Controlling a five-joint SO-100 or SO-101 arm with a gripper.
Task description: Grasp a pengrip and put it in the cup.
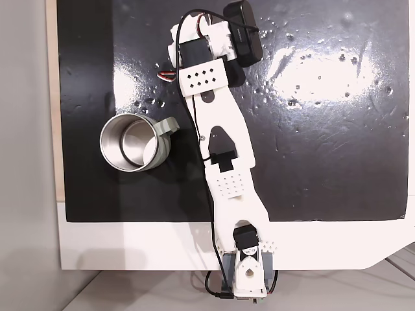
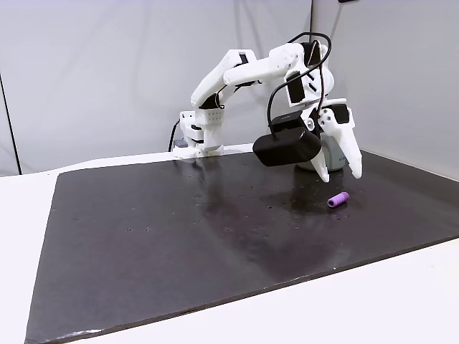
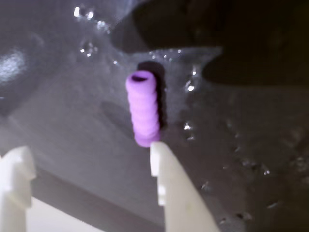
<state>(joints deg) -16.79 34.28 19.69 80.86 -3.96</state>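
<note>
Pengrip (image 3: 143, 108) flat, axis toward camera

no text, label, brand, number or sign can be read on anything in these pictures.

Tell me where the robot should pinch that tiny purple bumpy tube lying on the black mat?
Probably around the middle of the small light-purple ribbed rubber tube, coming down from above with jaws on its long sides: it lies flat on the black mat, and the open gripper hovers close by.
</note>
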